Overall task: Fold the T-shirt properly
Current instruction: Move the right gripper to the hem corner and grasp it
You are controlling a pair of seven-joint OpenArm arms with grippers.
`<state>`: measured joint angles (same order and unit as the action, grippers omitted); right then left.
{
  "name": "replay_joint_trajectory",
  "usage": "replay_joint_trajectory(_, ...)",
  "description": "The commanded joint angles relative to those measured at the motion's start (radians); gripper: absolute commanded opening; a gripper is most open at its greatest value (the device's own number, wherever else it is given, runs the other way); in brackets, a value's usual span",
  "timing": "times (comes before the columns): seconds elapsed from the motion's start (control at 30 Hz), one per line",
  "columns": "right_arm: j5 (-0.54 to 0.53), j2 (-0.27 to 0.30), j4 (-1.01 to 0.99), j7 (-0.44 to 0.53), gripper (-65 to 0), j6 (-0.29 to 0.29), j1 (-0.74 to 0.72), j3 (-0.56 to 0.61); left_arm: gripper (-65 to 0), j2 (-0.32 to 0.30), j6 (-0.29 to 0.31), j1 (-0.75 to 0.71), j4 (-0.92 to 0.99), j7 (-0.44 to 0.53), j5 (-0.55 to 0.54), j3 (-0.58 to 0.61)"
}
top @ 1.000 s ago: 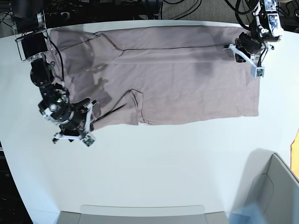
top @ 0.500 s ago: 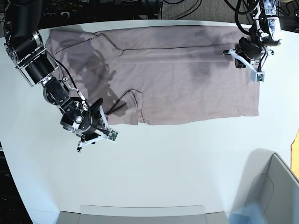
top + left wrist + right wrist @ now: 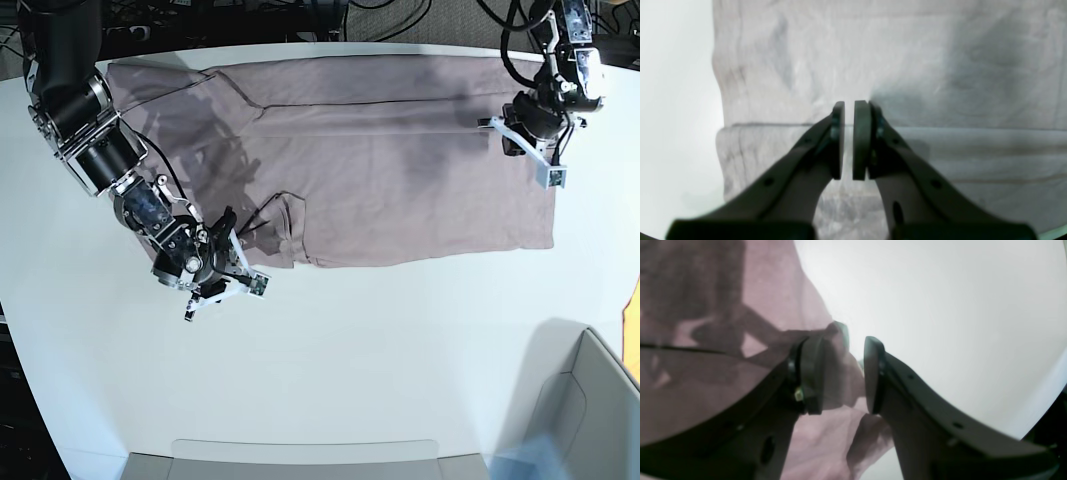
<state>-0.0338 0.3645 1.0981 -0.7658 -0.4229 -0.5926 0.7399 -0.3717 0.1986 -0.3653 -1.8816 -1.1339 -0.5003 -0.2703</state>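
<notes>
The mauve-pink T-shirt (image 3: pixel 380 170) lies flat across the far half of the white table (image 3: pixel 350 360), one sleeve folded in near the front-left. My right gripper (image 3: pixel 235 250) is low at that sleeve's near edge. In the right wrist view it (image 3: pixel 843 343) stands open, with the shirt's edge below the jaws, not yet gripped. My left gripper (image 3: pixel 522 135) hovers over the shirt's right end. Its pads (image 3: pixel 848 105) are only a narrow slit apart, with nothing between them, above a flat fold of the shirt (image 3: pixel 940 66).
A grey bin (image 3: pixel 590 400) stands at the front right corner, and a grey tray edge (image 3: pixel 300 455) runs along the front. An orange thing (image 3: pixel 634 310) shows at the right border. Cables and dark gear lie behind the table's far edge.
My right arm has swung from the shirt's left end rightward along its near edge to the folded sleeve, with the jaws as wide as before. The left gripper has barely shifted.
</notes>
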Motion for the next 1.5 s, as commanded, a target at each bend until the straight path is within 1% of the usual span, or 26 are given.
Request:
replay_joint_trajectory(0.0, -0.002, -0.005, 0.015, 0.012, -44.8, 0.005, -0.036, -0.010, -58.6, -0.013, -0.001, 0.004, -0.016, 0.007, -0.005, -0.005)
replay_joint_trajectory(0.2, -0.002, -0.005, 0.018, 0.006, -45.0, -0.003, -0.030, -0.009, -58.6, -0.013, -0.001, 0.004, -0.016, 0.007, -0.004, -0.005)
replay_joint_trajectory(0.27, -0.002, -0.003, 0.018, 0.004, -45.1, -0.052, -0.026, -0.009, -58.6, -0.013, -0.001, 0.004, -0.016, 0.007, -0.002, -0.010)
replay_joint_trajectory(0.33, -0.002, -0.003, 0.018, 0.004, -45.2, -0.086, -0.016, -0.010, -58.6, -0.013, -0.001, 0.004, -0.016, 0.007, -0.002, -0.011)
replay_joint_trajectory(0.6, -0.001, -0.003, 0.018, 0.004, -45.9, -0.093, 0.021, -0.010, -58.7, -0.013, -0.001, 0.022, -0.016, 0.007, -0.002, -0.004)
replay_joint_trajectory(0.67, -0.001, -0.003, 0.020, 0.004, -51.0, -0.093, 0.021, -0.010, -58.7, -0.013, -0.003, 0.022, -0.016, 0.007, -0.002, -0.004)
replay_joint_trajectory(0.77, -0.001, -0.003, 0.020, 0.002, -63.5, -0.093, 0.024, -0.010, -58.7, -0.013, -0.003, 0.022, -0.016, 0.007, -0.002, -0.004)
replay_joint_trajectory(0.8, -0.001, -0.002, 0.018, 0.002, -65.0, -0.093, 0.024, -0.010, -58.7, -0.013, -0.003, 0.022, -0.016, 0.007, -0.002, -0.004)
replay_joint_trajectory(0.87, -0.001, 0.009, 0.018, 0.002, -65.0, -0.093, 0.030, -0.012, -58.7, -0.013, -0.003, 0.022, -0.016, 0.007, -0.002, -0.004)
replay_joint_trajectory(1.03, -0.002, 0.015, 0.060, 0.002, -65.0, -0.089, 0.038, -0.021, -58.7, -0.013, -0.003, 0.022, -0.016, 0.007, -0.002, -0.004)
replay_joint_trajectory(1.1, -0.004, 0.032, 0.124, 0.002, -65.0, -0.089, 0.063, -0.058, -58.7, -0.013, -0.003, 0.022, -0.016, 0.007, -0.002, -0.004)
replay_joint_trajectory(1.2, -0.004, 0.032, 0.230, -0.002, -65.0, -0.087, 0.107, -0.174, -58.7, -0.011, -0.003, 0.022, -0.016, 0.007, -0.004, -0.004)
replay_joint_trajectory(1.27, -0.002, 0.032, 0.291, -0.042, -65.0, -0.089, 0.125, -0.230, -58.7, -0.003, -0.003, 0.022, -0.016, 0.007, -0.004, -0.005)
replay_joint_trajectory(1.33, -0.002, 0.035, 0.340, -0.079, -65.0, -0.089, 0.133, -0.251, -58.7, 0.015, -0.003, 0.024, -0.016, 0.007, -0.002, -0.013)
replay_joint_trajectory(1.47, -0.002, 0.043, 0.394, -0.085, -65.0, -0.090, 0.173, -0.296, -58.7, 0.023, -0.003, 0.024, -0.016, 0.007, -0.002, -0.010)
